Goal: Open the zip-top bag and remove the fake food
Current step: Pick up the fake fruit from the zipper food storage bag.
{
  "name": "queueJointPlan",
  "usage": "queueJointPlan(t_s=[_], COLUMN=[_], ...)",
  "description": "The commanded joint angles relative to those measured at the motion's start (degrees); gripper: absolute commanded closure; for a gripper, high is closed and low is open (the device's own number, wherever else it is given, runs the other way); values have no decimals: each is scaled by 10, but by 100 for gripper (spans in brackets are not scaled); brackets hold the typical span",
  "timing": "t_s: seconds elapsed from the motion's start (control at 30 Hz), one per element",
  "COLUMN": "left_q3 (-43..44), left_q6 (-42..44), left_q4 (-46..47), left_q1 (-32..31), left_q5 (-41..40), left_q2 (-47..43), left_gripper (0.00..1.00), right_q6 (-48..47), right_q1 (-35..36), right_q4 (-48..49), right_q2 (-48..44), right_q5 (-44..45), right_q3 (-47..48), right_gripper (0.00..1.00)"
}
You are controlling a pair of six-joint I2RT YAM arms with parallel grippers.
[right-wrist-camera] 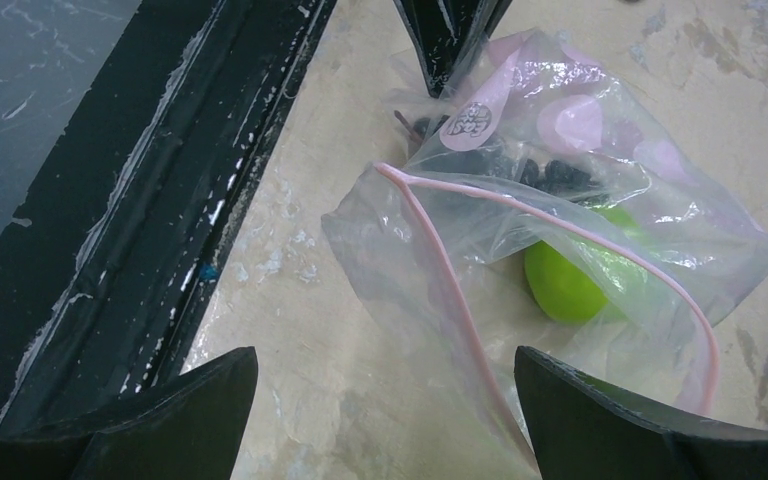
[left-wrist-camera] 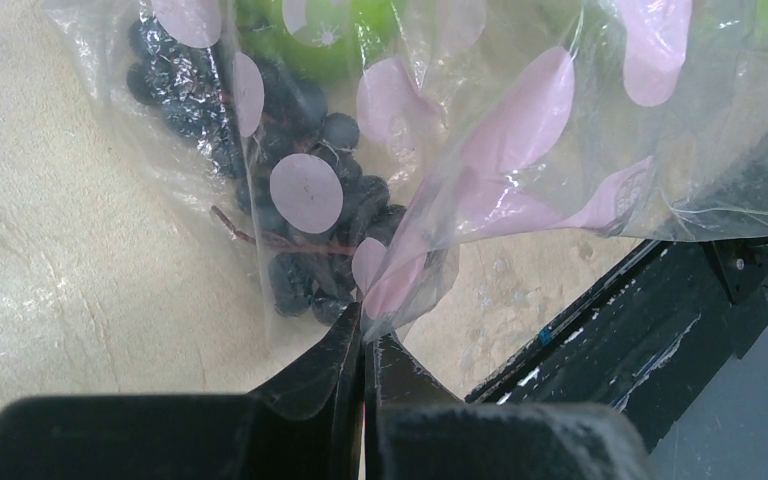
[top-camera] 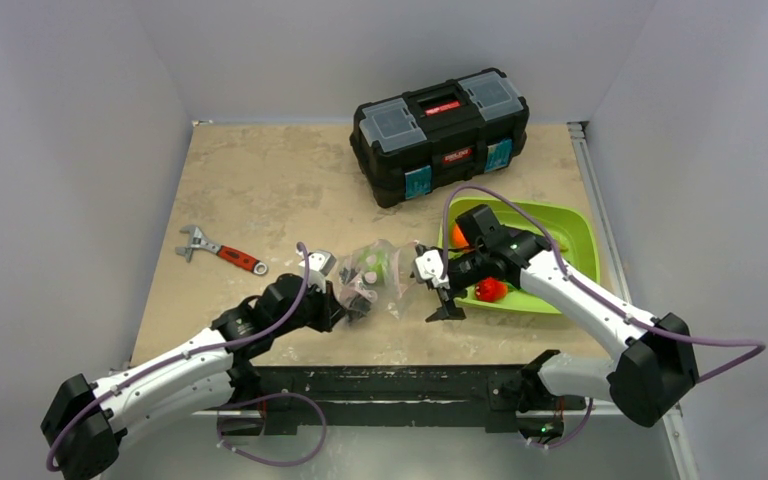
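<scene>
Nearest the table's front edge, at lower centre of the overhead view, the left gripper (top-camera: 345, 300) has its jaws pressed together on a fold of the zip-top bag (top-camera: 380, 270). Its wrist view shows the two black fingers (left-wrist-camera: 310, 375) meeting at bottom centre with thin plastic pinched between them, and the rest of the bag (left-wrist-camera: 520, 140) fanning up and to the right. Just right of the bag, the right gripper (top-camera: 440, 295) has its jaws spread wide and holds nothing. In its wrist view the fingertips sit at the two bottom corners, and the bag (right-wrist-camera: 520, 220) lies between and beyond them, filling the centre and right. Whether the right-hand fingertip touches the plastic cannot be told. The pink zip strip (right-wrist-camera: 460, 300) loops apart, so the mouth gapes toward the right gripper (right-wrist-camera: 382, 360). Inside, a green apple (right-wrist-camera: 565, 285) lies right of centre, with dark purple grapes (right-wrist-camera: 550, 172) behind it, near the left gripper's clamped tips at the top edge. Farther right in the overhead view, a lime green tray (top-camera: 570, 225) holds a red pepper (top-camera: 490, 290) and an orange (top-camera: 458, 236). At middle left, a red-handled wrench (top-camera: 218, 250) lies on the tan table (top-camera: 260, 180). A black toolbox (top-camera: 440, 135) stands at upper centre.
</scene>
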Motion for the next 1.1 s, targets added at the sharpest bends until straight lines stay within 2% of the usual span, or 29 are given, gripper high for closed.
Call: queueJointPlan(t_s=[0.0, 0.43, 0.63, 0.8, 0.93, 1.07], left_q3=[-7, -12, -6, -9, -12, -17], left_q6=[-9, -13, -15, -15, -13, -11], left_q4=[36, 49, 54, 51, 44, 48], left_q1=[3, 3, 4, 3, 4, 4], left_q5=[4, 4, 4, 16, 11, 10], left_q2=[1, 9, 20, 20, 15, 16], left_gripper=[100, 100, 100, 100, 100, 100], right_q6=[18, 39, 69, 97, 81, 86], right_q1=[11, 39, 47, 45, -19, -87], right_q4=[19, 25, 40, 15, -53, -71], right_q2=[2, 15, 23, 32, 41, 44], right_q5=[6, 12, 16, -10, -81, -135], right_q3=[-7, 9, 17, 68, 110, 126], right_gripper=[1, 6, 12, 15, 15, 16])
